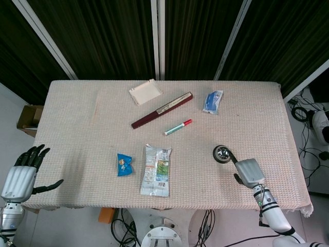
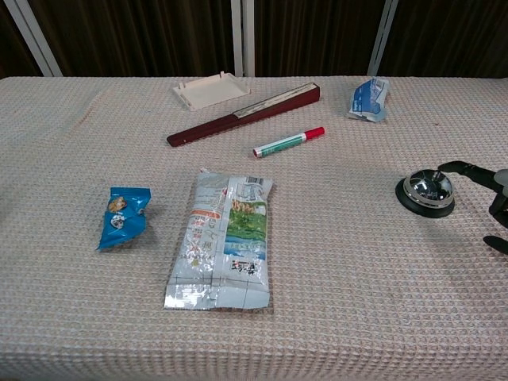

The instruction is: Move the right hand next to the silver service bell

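Sitting just right of the bell (image 1: 222, 153), the right hand (image 1: 249, 172) holds nothing, fingers loosely spread, one fingertip reaching alongside the bell's base at the table's (image 1: 77, 113) right-front. The approach looks all but finished; only settling remains.

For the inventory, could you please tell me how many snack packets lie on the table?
3: a small blue one left of centre, a large one beside it, a blue-white one at the far right.
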`<state>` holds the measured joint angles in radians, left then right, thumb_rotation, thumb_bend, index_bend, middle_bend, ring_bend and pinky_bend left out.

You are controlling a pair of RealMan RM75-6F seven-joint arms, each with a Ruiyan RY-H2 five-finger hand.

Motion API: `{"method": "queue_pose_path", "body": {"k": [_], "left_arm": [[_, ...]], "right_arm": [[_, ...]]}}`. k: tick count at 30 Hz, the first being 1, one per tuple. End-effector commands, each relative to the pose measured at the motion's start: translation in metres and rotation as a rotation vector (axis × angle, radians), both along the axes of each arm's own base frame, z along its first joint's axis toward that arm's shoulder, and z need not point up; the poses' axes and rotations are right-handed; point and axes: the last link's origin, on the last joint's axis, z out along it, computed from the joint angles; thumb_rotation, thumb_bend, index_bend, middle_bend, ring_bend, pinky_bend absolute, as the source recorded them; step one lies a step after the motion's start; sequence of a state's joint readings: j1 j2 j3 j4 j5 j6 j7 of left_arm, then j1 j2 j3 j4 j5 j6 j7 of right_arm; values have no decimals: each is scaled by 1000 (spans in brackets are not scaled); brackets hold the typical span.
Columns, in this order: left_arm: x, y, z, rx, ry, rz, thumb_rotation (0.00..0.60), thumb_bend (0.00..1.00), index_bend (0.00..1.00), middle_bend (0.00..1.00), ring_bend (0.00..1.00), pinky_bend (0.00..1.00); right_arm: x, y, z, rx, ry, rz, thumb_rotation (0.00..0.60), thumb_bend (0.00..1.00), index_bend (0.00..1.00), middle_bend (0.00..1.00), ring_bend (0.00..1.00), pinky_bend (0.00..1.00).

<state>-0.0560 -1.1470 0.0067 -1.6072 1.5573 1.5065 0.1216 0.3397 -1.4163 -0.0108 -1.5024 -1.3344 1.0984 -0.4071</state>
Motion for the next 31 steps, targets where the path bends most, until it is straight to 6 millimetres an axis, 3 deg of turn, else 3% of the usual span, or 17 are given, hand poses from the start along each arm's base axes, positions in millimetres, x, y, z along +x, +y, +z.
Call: {"method": "queue_pose_path", "body": {"k": [1, 10, 13, 17, 19, 21, 22, 23, 26, 31], "left_arm": [[0, 0, 0, 1, 1, 0, 166, 12, 114, 83, 71, 175], [4, 1, 0, -2, 1, -15, 164, 12, 114, 83, 71, 175], [5, 1, 1, 0, 1, -17, 164, 12, 114, 83, 71, 176], [5, -1, 3, 6, 2, -20, 166, 13, 114, 83, 71, 175], [5, -1, 4, 9, 3, -22, 164, 13, 114, 83, 71, 176], [6, -1, 4, 11, 2, -23, 165, 12, 114, 83, 71, 176], [5, -1, 5, 11, 2, -24, 166, 12, 114, 82, 71, 176], [5, -1, 5, 12, 3, -24, 167, 12, 114, 82, 71, 175], [4, 0, 4, 12, 1, -23, 166, 12, 114, 83, 71, 176], [3, 2, 2, 8, -4, -23, 166, 13, 114, 83, 71, 176]], "right_arm": [[0, -1, -1, 1, 2, -2, 600, 275, 0, 802, 859, 846], [17, 6, 39, -143, -106, 83, 600, 275, 0, 802, 859, 846], [7, 16, 62, -224, -119, 83, 600, 275, 0, 802, 859, 846], [-20, 36, 97, -369, -140, 76, 600, 275, 0, 755, 813, 828], [-38, 48, 115, -440, -137, 77, 600, 259, 0, 604, 648, 738], [-61, 64, 134, -491, -107, 44, 600, 213, 0, 336, 337, 550], [-73, 74, 146, -523, -80, 7, 600, 177, 0, 149, 134, 382], [-81, 82, 155, -546, -65, -24, 600, 152, 0, 47, 30, 249], [-101, 103, 177, -611, -76, -120, 600, 96, 0, 0, 0, 27], [-126, 120, 191, -644, -97, -257, 600, 64, 0, 0, 0, 0]]}}
